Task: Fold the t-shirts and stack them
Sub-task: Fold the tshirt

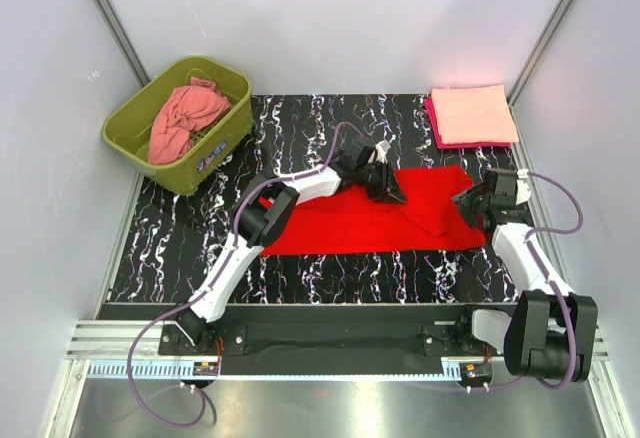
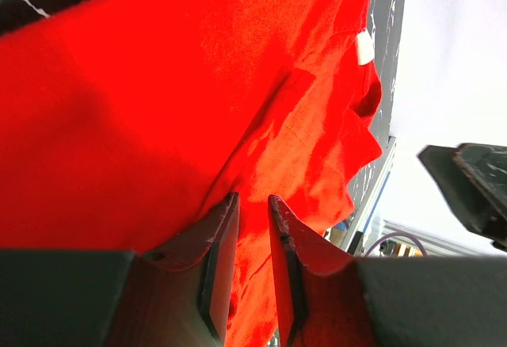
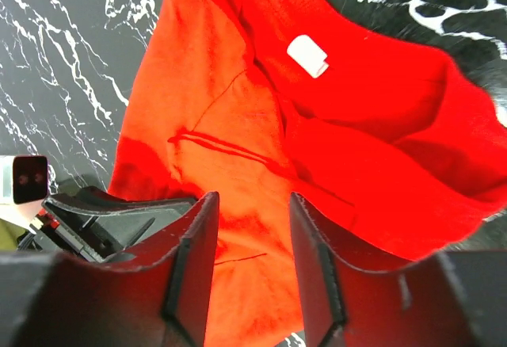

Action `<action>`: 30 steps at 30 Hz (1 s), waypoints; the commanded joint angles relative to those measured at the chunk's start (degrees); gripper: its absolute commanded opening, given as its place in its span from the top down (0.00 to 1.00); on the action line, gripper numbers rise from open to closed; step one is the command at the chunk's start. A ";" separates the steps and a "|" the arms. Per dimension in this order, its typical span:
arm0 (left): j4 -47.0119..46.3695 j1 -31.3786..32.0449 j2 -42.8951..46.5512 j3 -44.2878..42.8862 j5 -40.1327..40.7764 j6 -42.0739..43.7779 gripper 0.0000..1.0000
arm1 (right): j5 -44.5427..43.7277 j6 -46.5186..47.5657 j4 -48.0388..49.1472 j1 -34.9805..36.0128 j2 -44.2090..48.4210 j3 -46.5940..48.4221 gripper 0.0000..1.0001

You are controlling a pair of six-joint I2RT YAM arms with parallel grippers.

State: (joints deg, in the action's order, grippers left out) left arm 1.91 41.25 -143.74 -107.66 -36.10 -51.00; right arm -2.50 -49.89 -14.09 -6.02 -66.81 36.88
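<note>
The bright red t-shirt (image 1: 340,226) lies spread across the middle of the marbled mat, bunched at its right end. My left gripper (image 1: 388,190) rests on the shirt's far edge. In the left wrist view its jaws (image 2: 253,198) stand narrow, pinching a ridge of the red t-shirt (image 2: 158,85). At the shirt's right end is my right gripper (image 1: 468,198). It is open (image 3: 253,196) just over the red cloth (image 3: 356,125), near the white neck tag (image 3: 307,55). The pale peach t-shirt (image 1: 468,115) lies folded on the magenta t-shirt (image 1: 432,118) at the back right. The salmon-pink t-shirt (image 1: 185,118) is crumpled in the tub.
The olive-green tub (image 1: 130,133) stands at the back left corner of the mat. White walls with metal rails close in the left, right and back. Bare marbled mat (image 1: 180,248) shows left of the red shirt and along its front.
</note>
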 commanded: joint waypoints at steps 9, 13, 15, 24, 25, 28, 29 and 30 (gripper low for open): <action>3.45 -0.21 1.10 -1.50 2.87 1.70 0.68 | 13.55 -1.26 -0.43 -0.04 -6.31 1.01 0.76; 4.85 -0.21 1.27 -1.50 4.01 1.61 0.67 | 11.74 -1.88 -0.41 -0.04 -11.75 -0.94 0.80; 6.16 -0.21 1.27 -1.76 4.89 1.70 0.66 | 8.42 -0.57 -1.90 -0.13 -14.04 -0.33 0.85; 8.46 -1.09 3.90 -2.73 3.94 2.22 0.61 | 6.01 5.41 -7.16 0.04 -11.51 7.30 0.82; 8.72 -1.35 4.78 -3.00 3.23 2.40 0.60 | 6.11 5.76 -8.57 0.13 -10.63 8.72 0.80; 10.91 -2.40 10.22 -2.56 2.61 4.59 0.55 | 8.21 4.11 -11.05 0.31 -10.62 11.89 0.71; 12.05 -2.93 13.54 -2.21 3.05 6.77 0.53 | 9.09 3.40 -10.96 0.48 -10.89 12.16 0.68; 14.06 -3.37 15.23 -0.38 4.27 8.01 0.52 | 10.23 2.70 -11.22 0.83 -11.41 13.03 0.65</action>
State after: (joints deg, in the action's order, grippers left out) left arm 11.97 40.21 -139.24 -108.92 -33.82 -47.81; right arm 5.72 -46.48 -22.81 -5.89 -79.02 46.81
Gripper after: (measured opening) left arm 0.472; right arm 0.325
